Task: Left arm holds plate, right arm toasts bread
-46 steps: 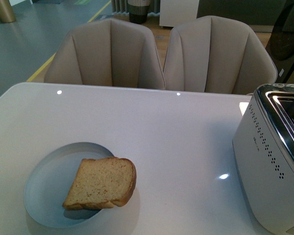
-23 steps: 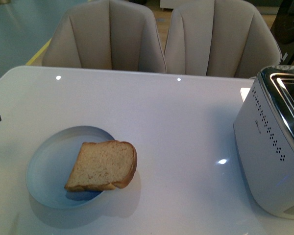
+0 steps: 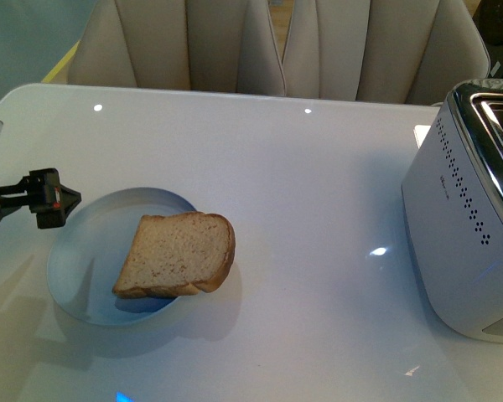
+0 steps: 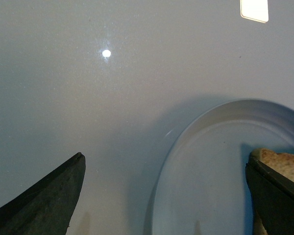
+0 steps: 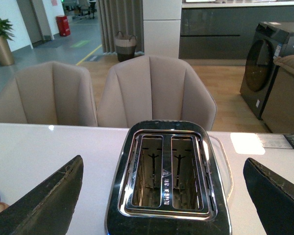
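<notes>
The left gripper (image 4: 164, 162) holds its jaws wide apart over the white counter (image 4: 63, 73), the plate (image 4: 210, 166) rim between them and the bread (image 4: 284, 164) clear of both jaws.

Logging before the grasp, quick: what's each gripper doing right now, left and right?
Left gripper: open, holding nothing, at the rim of the plate.
Right gripper: open, holding nothing, facing the toaster.
</notes>
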